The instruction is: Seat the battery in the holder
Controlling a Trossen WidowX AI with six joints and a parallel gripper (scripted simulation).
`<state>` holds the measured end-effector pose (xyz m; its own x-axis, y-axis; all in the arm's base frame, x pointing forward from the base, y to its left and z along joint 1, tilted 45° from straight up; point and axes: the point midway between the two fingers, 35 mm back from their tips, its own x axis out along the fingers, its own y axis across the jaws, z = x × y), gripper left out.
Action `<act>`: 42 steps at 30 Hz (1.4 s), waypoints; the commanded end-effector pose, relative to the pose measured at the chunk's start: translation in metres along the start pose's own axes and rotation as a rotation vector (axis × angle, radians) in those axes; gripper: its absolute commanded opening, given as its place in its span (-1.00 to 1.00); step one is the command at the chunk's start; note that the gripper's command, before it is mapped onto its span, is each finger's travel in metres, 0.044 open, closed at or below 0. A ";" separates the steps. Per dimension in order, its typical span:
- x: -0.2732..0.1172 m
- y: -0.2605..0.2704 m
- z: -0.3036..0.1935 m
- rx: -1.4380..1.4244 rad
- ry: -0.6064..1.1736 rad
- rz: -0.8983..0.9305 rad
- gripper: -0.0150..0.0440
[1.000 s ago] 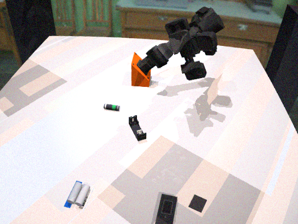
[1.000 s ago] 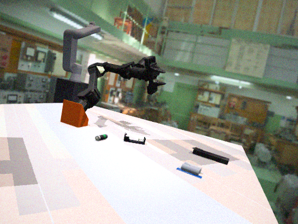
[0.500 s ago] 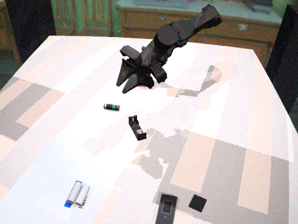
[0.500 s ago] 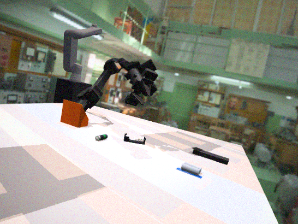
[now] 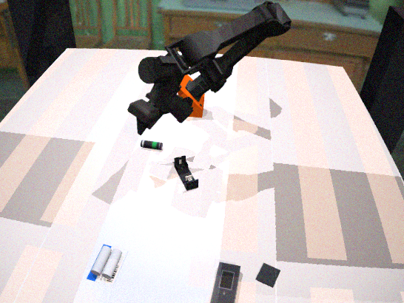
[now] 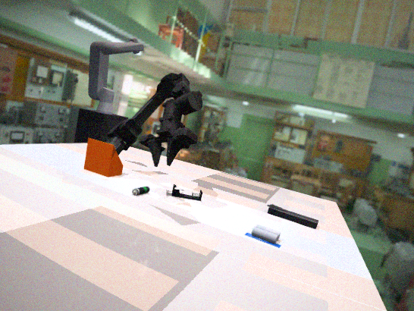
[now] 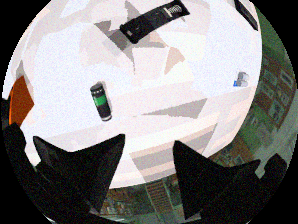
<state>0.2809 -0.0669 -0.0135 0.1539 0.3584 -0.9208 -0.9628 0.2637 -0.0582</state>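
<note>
Currently on approach: gripper [image 5: 142,123] half open and empty, hanging above the battery [image 5: 151,145], which lies on the table left of the holder [image 5: 186,172] (unloaded); next, descend and straddle the battery.

Matt black plastic holder [image 5: 186,172]; the battery [image 5: 152,145] looks glossy, seemingly with metal ends.

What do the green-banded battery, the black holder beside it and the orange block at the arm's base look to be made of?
The small cylindrical battery with the green band: likely metal under a printed wrap, judging by its pale greyish end cap. The open black rectangular holder: probably matte moulded plastic, with a pale contact at one end. The orange wedge-shaped block: uniform matte colour, plastic or painted; the material cannot be told.
</note>
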 end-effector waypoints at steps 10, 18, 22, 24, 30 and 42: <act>0.035 0.056 -0.012 -0.242 -0.372 0.287 0.28; 0.035 0.056 -0.012 -0.242 -0.372 0.287 0.28; 0.040 0.057 -0.011 -0.242 -0.372 0.287 0.28; 0.043 0.058 -0.010 -0.242 -0.372 0.287 0.28; 0.052 0.061 -0.006 -0.242 -0.372 0.287 0.28; 0.069 0.067 0.000 -0.242 -0.373 0.287 0.28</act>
<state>0.2307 -0.0308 -0.0759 -0.0926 0.6844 -0.7232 -0.9947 -0.0955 0.0369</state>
